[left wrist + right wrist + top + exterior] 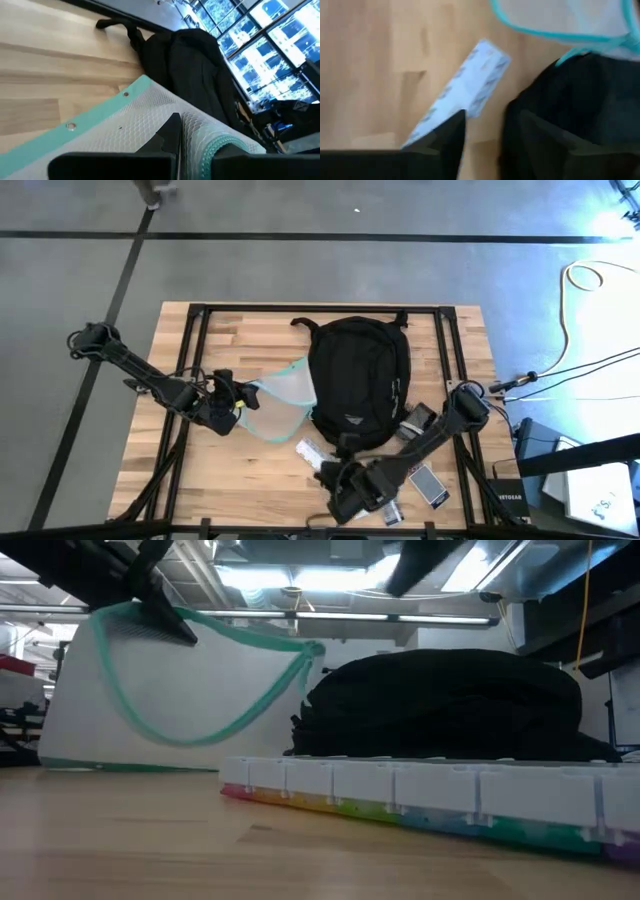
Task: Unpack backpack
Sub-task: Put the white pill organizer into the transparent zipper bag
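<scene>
The black backpack [355, 380] lies flat in the middle of the table, a dark mound in the low view [450, 705]. To its left is the clear mesh pouch with teal edging [282, 405]. My left gripper [236, 406] is shut on the pouch's left end. The pouch's right side lies against the backpack. My right gripper [340, 480] is open near the table's near edge. In its wrist view [485, 137] it hovers over bare wood between a white pill organizer [462, 92] and the backpack's bottom edge [580, 110]. My left gripper pinches the pouch at its teal-edged rim [207, 142] between both fingers, with bunched mesh in the jaws. It comes level from the table's left. The rim [200, 660] is raised off the table and sags slack, while the pouch's lower edge [130, 766] stays on the wood.
A white pill organizer with coloured undersides [312, 452] lies on the table just near of the backpack and fills the low view's foreground [420, 795]. A phone [432, 486] and small dark items [415, 420] lie to the right of the backpack. Bare wood lies toward the table's left near corner.
</scene>
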Robot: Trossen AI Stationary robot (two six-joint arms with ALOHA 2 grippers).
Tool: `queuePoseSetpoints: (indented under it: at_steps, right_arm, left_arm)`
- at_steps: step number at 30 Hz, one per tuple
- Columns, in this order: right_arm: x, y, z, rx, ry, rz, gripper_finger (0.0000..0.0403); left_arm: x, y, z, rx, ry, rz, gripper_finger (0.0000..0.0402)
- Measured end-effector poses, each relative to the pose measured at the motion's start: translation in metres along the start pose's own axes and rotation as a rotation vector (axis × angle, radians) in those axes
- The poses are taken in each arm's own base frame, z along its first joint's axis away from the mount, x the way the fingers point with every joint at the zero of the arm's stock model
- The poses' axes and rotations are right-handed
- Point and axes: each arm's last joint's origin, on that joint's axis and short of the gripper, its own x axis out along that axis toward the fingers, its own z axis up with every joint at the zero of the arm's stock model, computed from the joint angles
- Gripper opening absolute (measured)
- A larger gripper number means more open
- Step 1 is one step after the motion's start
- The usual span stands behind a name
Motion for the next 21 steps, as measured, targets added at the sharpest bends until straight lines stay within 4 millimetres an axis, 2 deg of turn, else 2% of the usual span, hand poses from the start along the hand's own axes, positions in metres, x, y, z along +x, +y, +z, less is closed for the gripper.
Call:
queuePoseSetpoints:
  at_steps: [5, 9, 14, 21]
  right_arm:
    - [0.010, 0.012, -0.023, 0.049, 0.017, -0.015, 0.0309]
    - [0.028, 0.021, -0.041, 0.127, 0.045, 0.037, 0.0370]
    - [0.044, 0.034, -0.048, 0.195, 0.001, 0.173, 0.0384]
    - [0.068, 0.026, -0.071, 0.269, 0.066, 0.126, 0.0376]
  left_arm:
    - [0.004, 0.001, -0.003, -0.023, 0.035, 0.018, 0.0001]
    - [0.005, 0.001, -0.003, -0.027, 0.057, 0.020, 0.0001]
    - [0.006, 0.001, -0.002, -0.052, 0.048, 0.024, 0.0001]
    - [0.007, 0.001, -0.002, -0.057, 0.042, 0.029, 0.0001]
